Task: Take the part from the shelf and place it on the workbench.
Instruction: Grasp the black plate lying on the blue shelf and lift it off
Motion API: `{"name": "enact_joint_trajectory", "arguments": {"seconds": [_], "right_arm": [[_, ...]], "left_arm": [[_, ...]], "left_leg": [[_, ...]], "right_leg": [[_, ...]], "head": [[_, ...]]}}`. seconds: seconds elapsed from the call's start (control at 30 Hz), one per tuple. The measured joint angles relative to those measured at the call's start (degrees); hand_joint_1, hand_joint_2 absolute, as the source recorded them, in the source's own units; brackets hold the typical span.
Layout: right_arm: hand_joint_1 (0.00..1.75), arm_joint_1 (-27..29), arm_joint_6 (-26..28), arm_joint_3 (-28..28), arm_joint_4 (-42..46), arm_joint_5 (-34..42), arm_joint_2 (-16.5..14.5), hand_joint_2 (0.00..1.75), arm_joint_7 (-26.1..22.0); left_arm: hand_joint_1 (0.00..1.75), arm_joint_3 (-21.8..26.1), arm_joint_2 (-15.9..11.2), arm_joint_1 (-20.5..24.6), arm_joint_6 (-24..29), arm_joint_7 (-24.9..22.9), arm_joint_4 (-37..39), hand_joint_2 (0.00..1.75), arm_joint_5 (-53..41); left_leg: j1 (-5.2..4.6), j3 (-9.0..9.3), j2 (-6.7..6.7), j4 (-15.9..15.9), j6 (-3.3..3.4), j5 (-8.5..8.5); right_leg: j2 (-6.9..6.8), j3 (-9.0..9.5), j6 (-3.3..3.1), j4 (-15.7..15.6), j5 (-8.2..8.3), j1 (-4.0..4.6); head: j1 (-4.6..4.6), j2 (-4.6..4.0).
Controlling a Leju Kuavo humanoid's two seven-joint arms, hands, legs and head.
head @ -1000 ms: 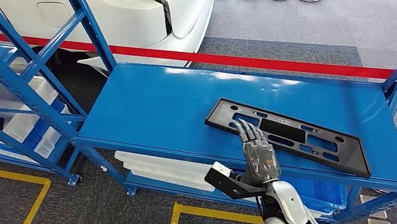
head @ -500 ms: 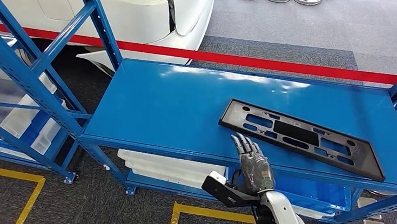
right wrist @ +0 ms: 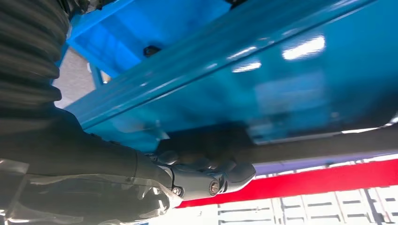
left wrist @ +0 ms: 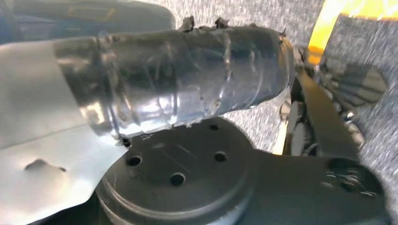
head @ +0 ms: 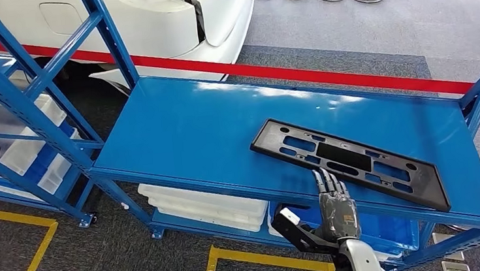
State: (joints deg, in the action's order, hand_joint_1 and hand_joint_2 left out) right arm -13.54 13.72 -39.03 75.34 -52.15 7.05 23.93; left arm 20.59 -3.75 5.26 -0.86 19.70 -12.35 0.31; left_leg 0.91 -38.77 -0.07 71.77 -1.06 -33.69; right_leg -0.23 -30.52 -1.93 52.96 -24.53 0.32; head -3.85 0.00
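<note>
Black flat part [head: 351, 162] lies on blue surface [head: 185, 134]. Right robot hand [head: 335, 207] at front edge, fingers straight, released, holding nothing. Left robot hand: can't tell.

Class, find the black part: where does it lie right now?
In the head view, the black part lies flat on the right half of the blue workbench, near its front edge, just beyond the right hand.

1. The right hand [head: 335, 207] is showing dark grey fingers [head: 326, 182] and a clear, glossy wrap over its body.
2. A black camera bracket [head: 296, 228] is sticking out beside the hand.
3. A silver forearm [head: 361, 262] is gleaming below the hand.
</note>
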Motion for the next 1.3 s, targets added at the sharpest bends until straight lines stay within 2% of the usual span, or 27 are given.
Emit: {"name": "enact_joint_trajectory", "arguments": {"seconds": [0.03,0.1,0.13,0.17,0.2,0.27,0.33,0.37,0.43,0.47,0.5,0.53,0.57,0.63,0.67,0.7,0.8,0.83,0.9,0.97,1.0,1.03,1.07,1.13,1.17,1.23,1.3], "right_arm": [[0.0,0.2,0.0,0.2,0.2,-0.2,0.2,1.75,0.1],[0.0,0.5,0.0,0.7,0.5,-0.4,0.6,1.75,0.2],[0.0,0.5,0.0,1.0,0.7,-0.5,0.8,1.75,0.2],[0.0,0.5,0.1,1.2,1.0,-0.7,1.0,1.75,0.2],[0.0,0.5,0.1,1.4,1.2,-0.9,1.1,1.75,0.3],[0.0,0.6,0.1,1.7,1.8,-1.5,1.4,1.75,0.1],[0.0,0.5,0.0,2.1,2.4,-2.1,1.6,1.75,-0.2],[0.0,0.4,-0.1,2.3,2.8,-2.5,1.7,1.75,-0.5],[0.0,0.3,-0.5,2.4,3.4,-3.1,1.7,1.75,-1.0],[0.0,0.3,-0.8,2.4,3.6,-3.3,1.7,1.75,-1.3],[0.0,0.3,-1.0,2.4,3.9,-3.5,1.7,1.75,-1.4],[0.0,0.3,-1.1,2.4,4.1,-3.8,1.7,1.75,-1.6],[0.0,0.2,-1.2,2.4,4.4,-3.9,1.7,1.75,-1.7],[0.0,-0.1,-1.3,2.4,5.1,-4.3,1.7,1.75,-1.9],[0.0,-0.3,-1.4,2.4,5.5,-4.5,1.7,1.75,-2.0],[0.0,-0.4,-1.6,2.4,5.9,-4.6,1.6,1.75,-2.1],[0.0,-0.6,-2.6,2.4,7.1,-4.7,1.4,1.75,-2.7],[0.0,-0.7,-2.9,2.4,7.5,-4.7,1.2,1.75,-2.8],[0.0,-1.0,-3.4,2.3,8.3,-4.8,0.8,1.75,-3.0],[0.0,-1.1,-3.7,2.3,8.7,-5.0,0.6,1.75,-2.7],[0.0,-1.0,-3.8,2.4,8.8,-5.2,0.6,1.75,-2.5],[0.0,-1.0,-3.8,2.6,8.9,-5.4,0.6,1.75,-2.3],[0.0,-0.9,-3.8,2.8,8.9,-5.4,0.6,1.75,-2.1],[0.0,-0.8,-3.8,3.3,9.1,-5.5,0.7,1.75,-1.8],[0.0,-0.8,-3.7,3.6,9.1,-5.5,0.7,1.75,-1.8],[0.0,-0.6,-3.6,4.3,9.1,-5.5,1.0,1.75,-1.7],[0.0,-0.3,-3.4,5.2,9.1,-5.1,1.4,1.75,-1.7]], "left_arm": [[0.0,0.0,-0.1,-0.1,0.0,0.0,0.0,0.0,0.0],[0.0,0.1,-0.3,0.0,0.0,0.0,0.0,0.0,0.0],[0.0,0.2,-0.4,0.1,0.0,-0.1,0.0,0.0,0.0],[0.0,0.2,-0.4,0.2,0.0,-0.1,0.0,0.0,0.0],[0.0,0.3,-0.4,0.3,-0.1,-0.1,0.0,0.0,0.0],[0.0,0.4,-0.4,0.3,-0.2,-0.2,0.0,0.0,0.0],[0.0,0.4,-0.2,0.2,-0.4,-0.1,0.0,0.0,0.0],[0.0,0.4,-0.1,0.2,-0.5,-0.1,0.0,0.0,0.0],[0.0,0.4,-0.1,0.3,-0.6,-0.1,0.0,0.0,0.0],[0.0,0.5,-0.1,0.3,-0.7,0.0,0.0,0.0,0.0],[0.0,0.5,-0.1,0.2,-0.7,0.0,0.0,0.0,0.0],[0.0,0.5,-0.1,0.2,-0.7,0.0,0.0,0.0,0.0],[0.0,0.5,-0.1,0.2,-0.7,0.0,0.0,0.0,-0.1],[0.0,0.5,0.0,0.2,-0.7,0.1,0.0,0.0,-0.1],[0.0,0.5,0.0,0.2,-0.7,0.1,0.0,0.0,-0.1],[0.0,0.5,0.1,0.3,-0.7,0.1,0.0,0.0,-0.2],[0.0,0.7,0.0,0.3,-0.7,0.1,0.0,0.0,-0.4],[0.0,0.8,-0.1,0.3,-0.7,0.2,0.0,0.0,-0.4],[0.0,1.0,-0.3,0.3,-0.8,0.2,0.0,0.0,-0.5],[0.0,1.1,-0.4,0.3,-0.8,0.2,0.0,0.0,-0.6],[0.0,1.2,-0.5,0.2,-0.7,0.2,0.0,0.0,-0.6],[0.0,1.2,-0.6,0.1,-0.7,0.2,0.0,0.0,-0.6],[0.0,1.3,-0.7,0.0,-0.6,0.2,0.0,0.0,-0.6],[0.0,1.3,-0.9,0.0,-0.5,0.2,0.0,0.0,-0.6],[0.0,1.3,-1.0,0.1,-0.5,0.2,0.0,0.0,-0.6],[0.0,1.4,-1.0,0.2,-0.5,0.0,0.0,0.0,-0.6],[0.0,1.4,-1.0,0.3,-0.5,-0.1,0.0,0.0,-0.6]], "left_leg": [[0.12,0.62,0.0,-1.2,-0.13,1.23],[0.35,4.2,0.01,-8.4,-0.26,4.99],[0.38,6.03,-0.04,-12.0,-0.12,6.25],[0.35,7.19,-0.12,-14.3,0.15,6.84],[0.27,7.74,-0.21,-15.5,0.5,6.94],[0.15,7.59,-0.32,-15.6,1.3,6.97],[0.25,7.46,-0.3,-15.7,1.96,7.26],[0.34,7.39,-0.27,-15.8,2.22,7.41],[0.32,7.15,-0.26,-15.8,2.47,7.53],[0.3,7.04,-0.26,-15.8,2.51,7.55],[0.26,6.97,-0.27,-15.8,2.53,7.57],[0.2,6.97,-0.3,-15.8,2.53,7.58],[0.14,7.03,-0.34,-15.8,2.53,7.58],[-0.03,7.17,-0.44,-15.8,2.46,7.58],[-0.09,7.16,-0.47,-15.8,2.31,7.59],[-0.11,7.08,-0.45,-15.8,2.07,7.62],[-0.07,7.12,-0.33,-16.1,1.07,7.73],[-0.09,6.99,-0.29,-15.6,0.78,7.2],[-0.09,5.1,-0.25,-11.1,0.38,4.28],[-0.05,1.59,-0.23,-3.4,0.06,0.72],[-0.02,0.41,-0.21,-0.9,-0.06,0.05],[0.02,0.21,-0.2,-0.4,-0.17,0.51],[0.08,1.18,-0.17,-2.3,-0.23,2.04],[0.22,4.72,-0.1,-9.2,-0.25,5.87],[0.23,6.42,-0.07,-12.4,-0.16,6.85],[0.14,7.82,-0.18,-15.5,0.37,7.22],[-0.01,7.68,-0.32,-15.9,1.12,7.13]], "right_leg": [[0.08,-0.02,0.08,0.2,-0.13,-0.04],[0.28,-0.03,0.47,0.9,-0.53,-0.18],[0.36,-0.12,0.82,1.3,-0.8,-0.15],[0.39,-0.24,1.15,1.7,-1.02,-0.11],[0.41,-0.35,1.46,2.0,-1.16,-0.06],[0.41,-0.49,2.01,2.0,-1.16,-0.12],[0.38,-1.23,2.64,3.5,-2.26,-0.26],[0.36,-2.3,2.97,5.9,-3.73,-0.31],[0.33,-5.85,3.51,13.6,-7.66,-0.39],[0.33,-7.62,3.6,17.3,-9.04,-0.41],[0.33,-8.66,3.56,19.5,-9.44,-0.41],[0.33,-8.63,3.39,19.4,-8.72,-0.4],[0.33,-7.42,3.06,16.8,-7.0,-0.37],[0.33,-3.19,2.0,8.2,-3.14,-0.13],[0.27,-1.56,1.56,4.7,-1.99,0.04],[0.21,-0.67,1.26,2.7,-1.55,0.21],[0.12,-0.22,0.89,1.2,-1.17,0.23],[0.09,0.12,0.64,0.6,-0.83,0.08],[0.02,0.75,0.21,-0.5,-0.2,-0.19],[-0.01,0.8,0.02,-0.6,-0.12,-0.18],[-0.02,0.78,0.02,-0.5,-0.18,-0.18],[0.0,0.76,0.06,-0.3,-0.29,-0.18],[0.04,0.75,0.14,0.0,-0.45,-0.2],[0.14,0.76,0.4,0.6,-0.86,-0.23],[0.19,0.71,0.61,0.9,-1.09,-0.16],[0.24,0.4,1.15,1.5,-1.44,0.02],[0.24,0.13,1.67,1.7,-1.47,0.05]], "head": [[-0.02,0.0],[-0.06,0.0],[-0.09,0.0],[-0.1,0.0],[-0.1,0.0],[-0.07,0.0],[0.04,0.0],[0.14,0.0],[0.34,0.0],[0.34,0.0],[0.34,0.0],[0.35,0.0],[0.34,0.0],[0.33,0.0],[0.32,0.0],[0.31,0.0],[0.28,0.0],[0.21,0.0],[-0.04,0.0],[-0.18,0.0],[-0.21,0.0],[-0.21,0.0],[-0.22,0.0],[-0.23,0.0],[-0.22,0.0],[-0.19,0.0],[-0.17,0.0]]}}
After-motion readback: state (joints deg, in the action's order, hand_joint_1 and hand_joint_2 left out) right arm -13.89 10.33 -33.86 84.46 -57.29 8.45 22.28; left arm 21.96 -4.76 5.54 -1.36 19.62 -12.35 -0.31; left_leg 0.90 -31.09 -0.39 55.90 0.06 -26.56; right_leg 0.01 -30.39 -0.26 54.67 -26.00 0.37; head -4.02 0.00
